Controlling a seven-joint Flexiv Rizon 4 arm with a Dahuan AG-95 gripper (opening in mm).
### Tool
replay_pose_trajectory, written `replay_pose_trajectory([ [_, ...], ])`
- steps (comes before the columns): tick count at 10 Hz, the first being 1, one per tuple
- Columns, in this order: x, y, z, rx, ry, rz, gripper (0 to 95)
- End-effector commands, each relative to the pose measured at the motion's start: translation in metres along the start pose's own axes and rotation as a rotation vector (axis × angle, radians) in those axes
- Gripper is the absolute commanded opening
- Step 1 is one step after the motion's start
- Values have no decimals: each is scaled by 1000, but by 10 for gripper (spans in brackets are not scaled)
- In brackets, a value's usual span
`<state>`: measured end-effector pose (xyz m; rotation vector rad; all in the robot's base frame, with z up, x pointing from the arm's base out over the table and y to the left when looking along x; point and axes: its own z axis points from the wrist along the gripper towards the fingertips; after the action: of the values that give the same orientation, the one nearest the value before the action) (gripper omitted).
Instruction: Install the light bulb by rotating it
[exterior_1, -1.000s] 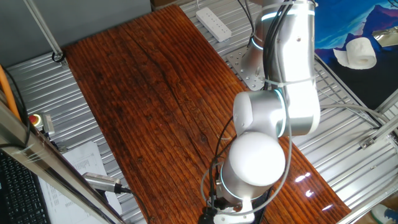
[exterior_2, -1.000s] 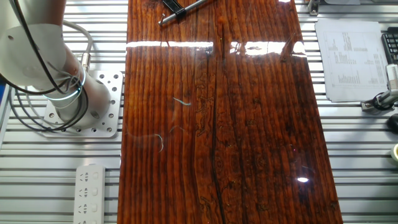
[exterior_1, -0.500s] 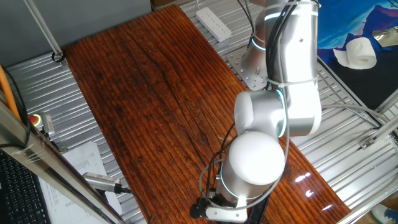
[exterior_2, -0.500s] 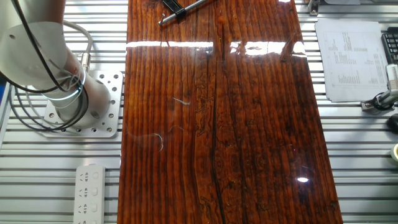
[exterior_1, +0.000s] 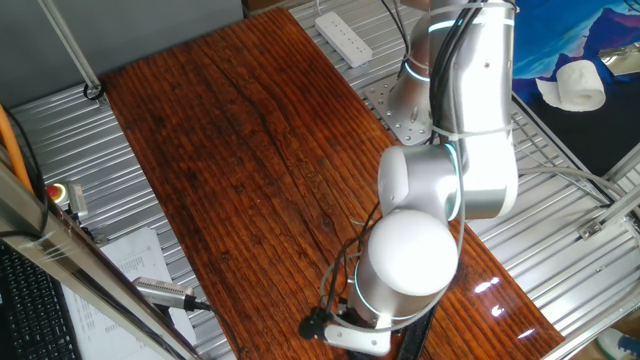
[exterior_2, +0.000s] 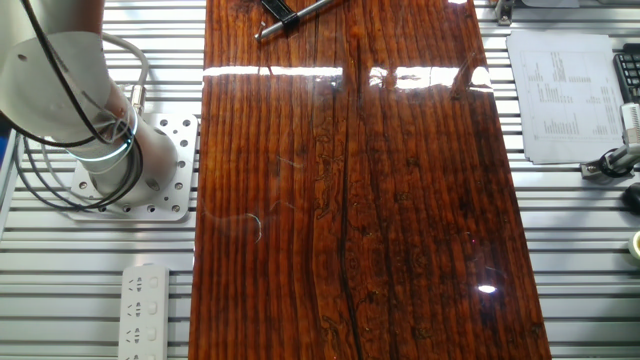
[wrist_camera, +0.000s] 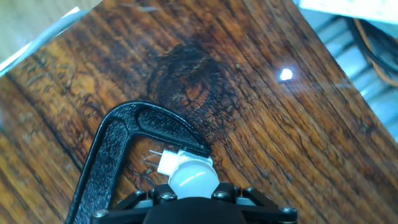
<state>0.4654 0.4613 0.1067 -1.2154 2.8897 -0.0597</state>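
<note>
Hand view: light bulb sat at 6 o'clock, dome toward camera, against black clamp, whose arc ran from 9 to 6 o'clock. White socket piece touching bulb's base. Gripper just below bulb; fingers hidden, so grip could not be told. Judged mid-task: bulb at socket, seating depth unclear.

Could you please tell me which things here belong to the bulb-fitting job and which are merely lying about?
Job: light bulb, black clamp, gripper.
Lying about: power strip, printed sheet, metal cylinder with a black cable, roll of white paper.
</note>
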Motion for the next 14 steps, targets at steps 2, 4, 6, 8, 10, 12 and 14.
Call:
replay_pose_trajectory([
  [2, 3, 0, 1, 4, -6, 138, 190],
  [4, 3, 0, 1, 3, -6, 188, 190],
  [6, 3, 0, 1, -9, -11, 270, 190],
  [8, 3, 0, 1, -9, -11, 330, 190],
  [10, 3, 0, 1, -12, -11, 399, 190],
  [12, 3, 0, 1, -13, -11, 472, 190],
  [14, 3, 0, 1, -13, -8, 535, 190],
])
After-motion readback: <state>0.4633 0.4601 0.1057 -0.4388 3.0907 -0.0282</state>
